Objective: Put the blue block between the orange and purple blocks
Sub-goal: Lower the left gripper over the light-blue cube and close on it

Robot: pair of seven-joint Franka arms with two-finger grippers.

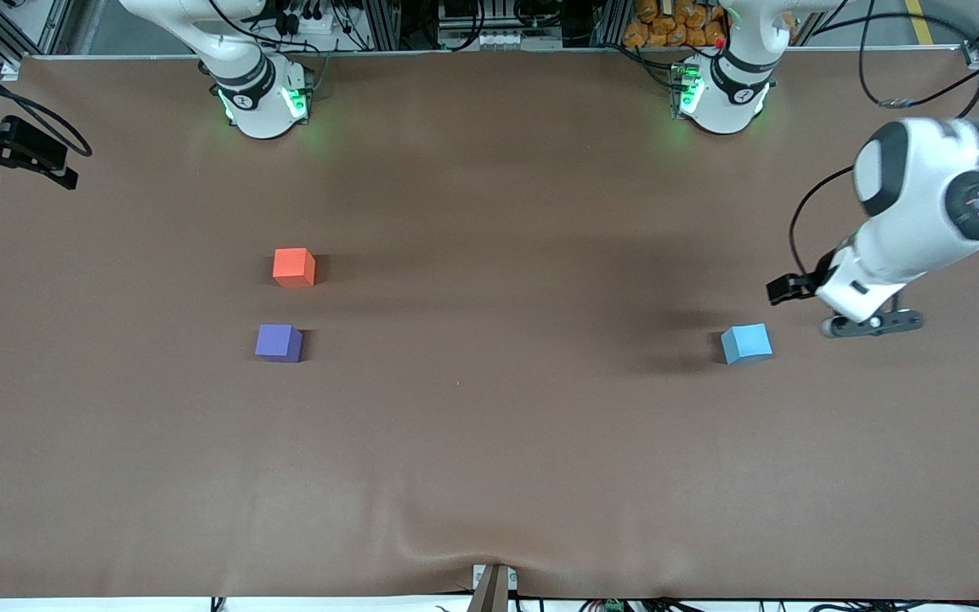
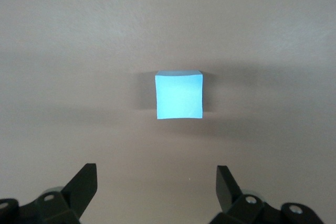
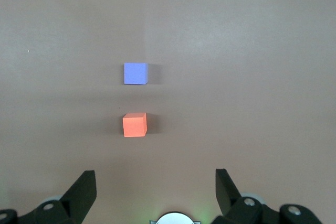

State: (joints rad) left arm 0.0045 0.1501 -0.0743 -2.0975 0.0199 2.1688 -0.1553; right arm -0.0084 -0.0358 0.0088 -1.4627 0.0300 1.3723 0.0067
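Note:
The blue block (image 1: 746, 343) sits alone on the brown table toward the left arm's end; it also shows in the left wrist view (image 2: 179, 94). My left gripper (image 1: 872, 324) hangs in the air just beside it, toward the left arm's end of the table. Its jaws are open and empty in the left wrist view (image 2: 156, 174). The orange block (image 1: 294, 267) and purple block (image 1: 278, 342) stand close together toward the right arm's end, the purple one nearer the front camera. My right gripper (image 3: 155, 177) is open and empty, high over its base, looking down on the orange block (image 3: 134, 125) and purple block (image 3: 135, 73).
A brown cloth covers the table (image 1: 489, 442) and wrinkles at the near edge (image 1: 489, 552). My black right gripper juts in at the right arm's end. The right arm's base (image 3: 173, 219) shows under its gripper.

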